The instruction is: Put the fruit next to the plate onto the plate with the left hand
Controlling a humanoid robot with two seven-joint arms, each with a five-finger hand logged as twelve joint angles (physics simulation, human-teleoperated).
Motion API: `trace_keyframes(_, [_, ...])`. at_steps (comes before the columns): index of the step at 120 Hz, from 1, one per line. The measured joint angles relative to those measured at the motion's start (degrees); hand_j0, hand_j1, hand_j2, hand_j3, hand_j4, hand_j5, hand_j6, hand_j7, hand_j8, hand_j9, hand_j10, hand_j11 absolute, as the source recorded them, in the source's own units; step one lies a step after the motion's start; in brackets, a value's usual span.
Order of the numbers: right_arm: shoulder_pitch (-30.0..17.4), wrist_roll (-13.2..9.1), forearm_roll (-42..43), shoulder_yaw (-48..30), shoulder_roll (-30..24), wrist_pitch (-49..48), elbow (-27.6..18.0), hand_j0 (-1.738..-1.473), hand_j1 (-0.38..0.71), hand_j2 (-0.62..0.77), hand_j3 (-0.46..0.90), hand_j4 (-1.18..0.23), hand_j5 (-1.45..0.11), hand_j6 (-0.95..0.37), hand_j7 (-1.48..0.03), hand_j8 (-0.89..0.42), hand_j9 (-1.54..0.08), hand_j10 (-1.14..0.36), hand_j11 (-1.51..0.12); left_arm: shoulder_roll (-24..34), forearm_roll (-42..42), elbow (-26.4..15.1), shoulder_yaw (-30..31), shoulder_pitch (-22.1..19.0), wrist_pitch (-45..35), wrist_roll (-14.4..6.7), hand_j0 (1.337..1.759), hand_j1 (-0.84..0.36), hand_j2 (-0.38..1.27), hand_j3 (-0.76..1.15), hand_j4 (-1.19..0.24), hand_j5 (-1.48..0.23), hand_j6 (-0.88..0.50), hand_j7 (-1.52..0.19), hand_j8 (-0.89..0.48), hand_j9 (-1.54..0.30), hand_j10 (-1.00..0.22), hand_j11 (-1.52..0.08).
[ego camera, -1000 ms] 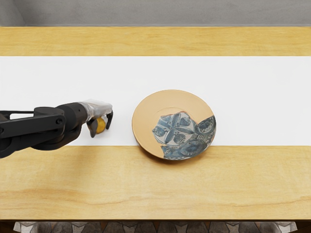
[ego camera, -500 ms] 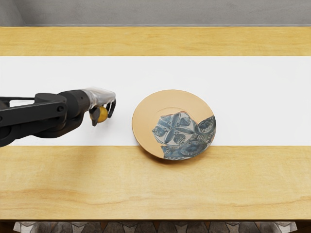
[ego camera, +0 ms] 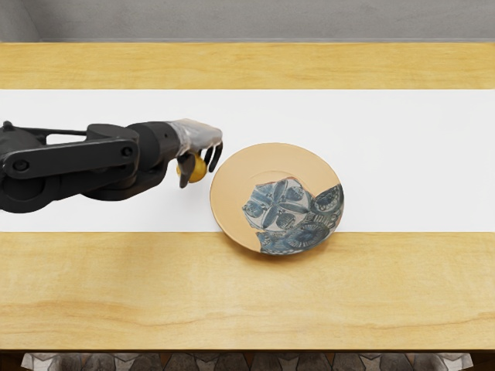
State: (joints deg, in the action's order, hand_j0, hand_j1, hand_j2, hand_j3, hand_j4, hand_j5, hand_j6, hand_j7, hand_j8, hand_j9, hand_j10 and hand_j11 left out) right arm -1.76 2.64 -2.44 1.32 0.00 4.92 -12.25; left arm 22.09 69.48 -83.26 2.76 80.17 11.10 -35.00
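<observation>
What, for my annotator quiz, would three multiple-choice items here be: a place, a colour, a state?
1. Where is the fruit? A) left of the plate, off it; B) at the plate's middle; C) right of the plate.
2. What colour is the fruit? A) green; B) yellow-orange; C) purple.
3. What is the left hand doing? A) open, holding nothing; B) grasping the fruit; C) flat on the plate.
Answers: 1 A, it shows just beyond the plate's left rim; 2 B, its skin is yellow-orange; 3 B, dark fingers curl round it.
</observation>
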Motion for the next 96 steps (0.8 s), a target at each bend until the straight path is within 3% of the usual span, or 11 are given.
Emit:
trace_keyframes(8, [0.0,0.0,0.0,0.0,0.0,0.0,0.0,-1.658,-0.32,0.00,0.00,-0.02,-0.03,-0.02,-0.03,-0.02,-0.03,-0.02,-0.03,-1.6,-0.3,0.6,-0.2,0.3,0.0,0.0,1.656,-0.37,0.73,0.00,-0.76,-1.09,-0.48,-1.05,-0.45,-1.04,-0.70,-1.04])
trace_keyframes(25, [0.0,0.0,0.0,0.0,0.0,0.0,0.0,-1.658,-0.32,0.00,0.00,-0.02,-0.03,-0.02,-0.03,-0.02,-0.03,-0.02,-0.03,-4.6,-0.4,1.9,-0.9,0.8,-0.1,0.0,1.656,-0.42,0.77,0.00,-0.75,-1.09,-0.47,-1.05,-0.44,-1.03,-0.70,-1.04])
trace_keyframes(53, [0.0,0.0,0.0,0.0,0.0,0.0,0.0,-1.658,-0.32,0.00,0.00,-0.02,-0.03,-0.02,-0.03,-0.02,-0.03,-0.02,-0.03,-8.6,-0.5,3.6,-1.4,1.4,-0.4,0.0,1.656,-0.40,0.68,0.00,-0.75,-1.09,-0.45,-1.05,-0.42,-1.03,-0.69,-1.04])
trace_keyframes(96, [0.0,0.0,0.1,0.0,0.0,0.0,0.0,-1.658,-0.32,0.00,0.00,-0.02,-0.03,-0.02,-0.03,-0.02,-0.03,-0.02,-0.03,-11.2,-1.6,5.0,-1.4,0.1,-0.5,0.0,1.656,-0.40,0.71,0.00,-0.76,-1.08,-0.47,-1.05,-0.44,-1.03,-0.70,-1.04])
